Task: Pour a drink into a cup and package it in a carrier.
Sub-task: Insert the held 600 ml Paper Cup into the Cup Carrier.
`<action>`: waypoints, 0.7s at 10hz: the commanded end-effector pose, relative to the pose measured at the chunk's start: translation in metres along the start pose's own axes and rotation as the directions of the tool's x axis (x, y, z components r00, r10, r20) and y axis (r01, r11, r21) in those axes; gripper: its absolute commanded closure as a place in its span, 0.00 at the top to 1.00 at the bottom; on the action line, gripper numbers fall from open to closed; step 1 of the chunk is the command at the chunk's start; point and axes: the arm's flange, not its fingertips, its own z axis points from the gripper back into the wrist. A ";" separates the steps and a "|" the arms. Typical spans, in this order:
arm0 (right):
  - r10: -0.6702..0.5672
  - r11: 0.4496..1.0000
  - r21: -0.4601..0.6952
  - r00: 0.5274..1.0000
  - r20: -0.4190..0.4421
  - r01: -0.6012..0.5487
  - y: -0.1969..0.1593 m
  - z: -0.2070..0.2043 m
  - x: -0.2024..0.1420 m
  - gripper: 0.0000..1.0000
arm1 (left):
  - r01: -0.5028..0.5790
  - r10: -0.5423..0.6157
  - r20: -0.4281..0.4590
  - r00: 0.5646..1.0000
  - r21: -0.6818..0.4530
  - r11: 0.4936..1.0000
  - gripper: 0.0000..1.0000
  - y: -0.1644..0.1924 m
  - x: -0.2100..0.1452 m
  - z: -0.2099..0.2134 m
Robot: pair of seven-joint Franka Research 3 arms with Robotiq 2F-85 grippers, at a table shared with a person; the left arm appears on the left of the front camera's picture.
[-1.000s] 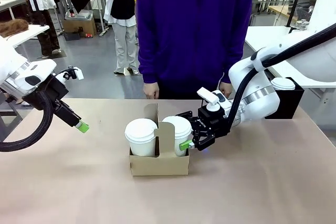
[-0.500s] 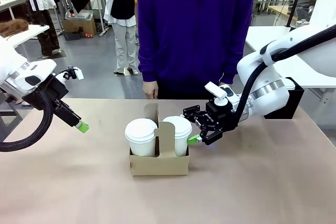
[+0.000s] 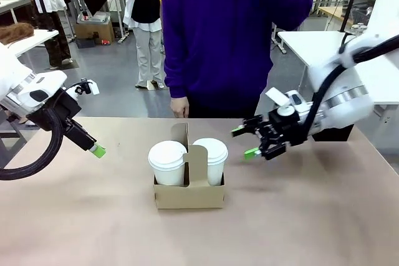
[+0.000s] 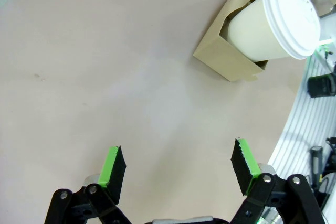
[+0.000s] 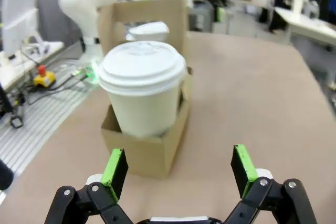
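Two lidded white cups (image 3: 211, 159) sit in the brown carrier (image 3: 189, 192) at the tabletop's (image 3: 312, 216) middle, the right claw (image 3: 247, 142) released just right of it, the left claw (image 4: 178, 167) released well left.

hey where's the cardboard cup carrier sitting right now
The carrier stands mid-table in the front view, before the person, holding two lidded cups, between the left gripper and the open right gripper, touching neither.

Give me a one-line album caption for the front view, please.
Two lidded white cups sit in the cardboard carrier while the right gripper, open, hovers beside them.
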 end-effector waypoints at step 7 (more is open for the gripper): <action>-0.492 0.795 -0.475 0.859 -0.140 0.377 0.091 0.181 0.043 1.00 | -0.004 0.004 0.018 1.000 -0.008 1.000 1.00 -0.001 0.000 -0.001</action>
